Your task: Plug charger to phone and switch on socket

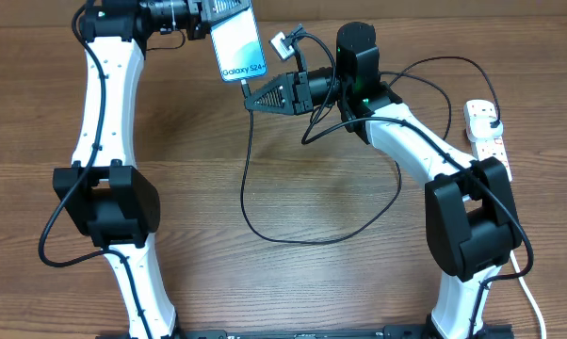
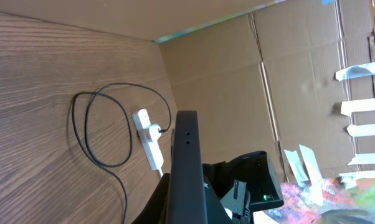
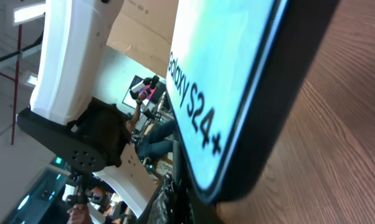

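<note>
Wood-grain bench (image 1: 312,292). Black charger cable (image 1: 244,198) lies in wide loose loop across middle. White socket (image 1: 488,132) flat near right edge, white plug (image 1: 492,117) seated in it. White cord (image 1: 533,301) trails toward near edge.

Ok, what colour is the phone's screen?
Pale cyan-blue with dark Galaxy S24+ lettering; the phone shows best in the right wrist view.

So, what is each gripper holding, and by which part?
Left gripper: phone, by the end opposite its text. Right gripper: apparently charger, near its connector tip.

Phone (image 1: 236,42) raised top-ctr, charger (image 1: 265,231) looped mid-table, socket (image 1: 486,132) far right.
</note>
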Motion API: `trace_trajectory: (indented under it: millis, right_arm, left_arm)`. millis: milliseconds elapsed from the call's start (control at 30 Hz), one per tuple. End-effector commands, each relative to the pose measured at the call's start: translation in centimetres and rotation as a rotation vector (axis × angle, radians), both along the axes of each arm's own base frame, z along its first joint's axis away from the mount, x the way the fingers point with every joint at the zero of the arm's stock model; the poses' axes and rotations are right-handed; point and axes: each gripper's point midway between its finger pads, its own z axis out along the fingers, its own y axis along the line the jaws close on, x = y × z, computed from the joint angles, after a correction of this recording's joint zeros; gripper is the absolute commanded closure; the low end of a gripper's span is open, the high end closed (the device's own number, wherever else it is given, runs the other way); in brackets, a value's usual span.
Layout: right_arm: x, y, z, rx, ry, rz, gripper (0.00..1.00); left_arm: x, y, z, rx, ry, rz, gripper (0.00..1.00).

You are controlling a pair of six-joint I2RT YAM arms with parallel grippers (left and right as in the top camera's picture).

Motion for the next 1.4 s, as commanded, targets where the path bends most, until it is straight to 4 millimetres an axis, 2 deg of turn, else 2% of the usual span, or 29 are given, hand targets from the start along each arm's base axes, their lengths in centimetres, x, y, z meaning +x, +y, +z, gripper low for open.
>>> trace_trajectory:
  millis: [0, 733, 1367]
  right_arm:
    - [-0.33, -0.01, 2.58, 0.022, -0.049, -0.012, 0.96]
    - [-0.01, 0.06, 2.56, 0.020, -0.046, -0.030, 0.96]
    - [0.67, -0.71, 2.56, 0.018, -0.039, -0.051, 0.96]
  left_arm:
    - [-0.95, -0.23, 2.48, -0.006, -0.065, -0.017, 0.96]
    - [-1.56, -0.29, 2.88, -0.031, -0.066, -0.053, 0.96]
    - [-1.90, -0.35, 3.09, -0.045, -0.066, -0.073, 0.96]
